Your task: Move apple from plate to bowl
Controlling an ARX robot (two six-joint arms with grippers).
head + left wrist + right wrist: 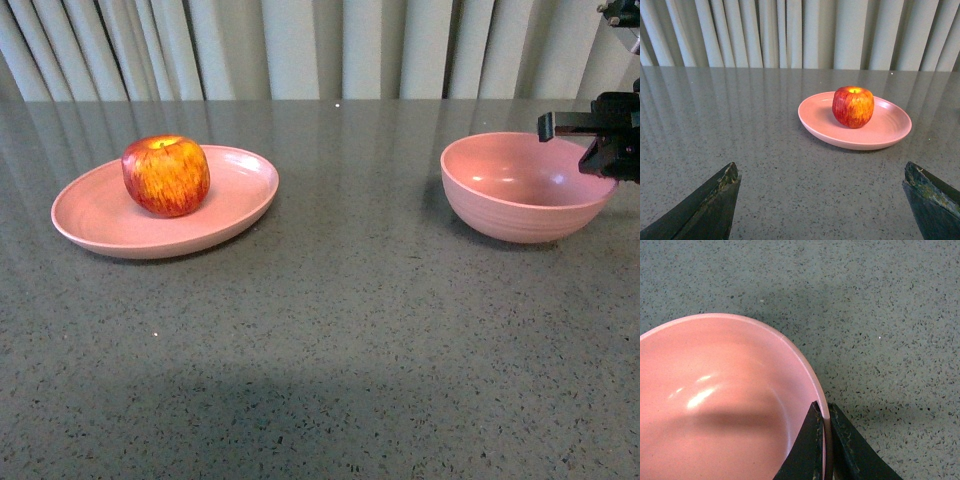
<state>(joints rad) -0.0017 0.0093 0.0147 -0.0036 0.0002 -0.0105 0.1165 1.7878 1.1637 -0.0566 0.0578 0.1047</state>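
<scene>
Red apple [166,176] rests on the pink plate [90,225]; right gripper [824,408] is clamped on the bowl [500,215] rim, left gripper [821,168] stands wide apart.

A grey, dark-speckled, glossy surface [330,340] fills the foreground. Behind its far edge hangs a pale curtain [300,45] in vertical pleats, faintly mirrored in the polish.

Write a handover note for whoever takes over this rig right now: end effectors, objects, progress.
Left end effector: open, empty, apart from the plate.
Right end effector: shut on the rim of the deep round glossy pink bowl, one finger inside, one outside.
Round red-and-yellow apple: on the shallow pink oval plate. The bowl is empty.
Done: nothing yet.
Left: grasp the apple, put it in the bowl.
</scene>
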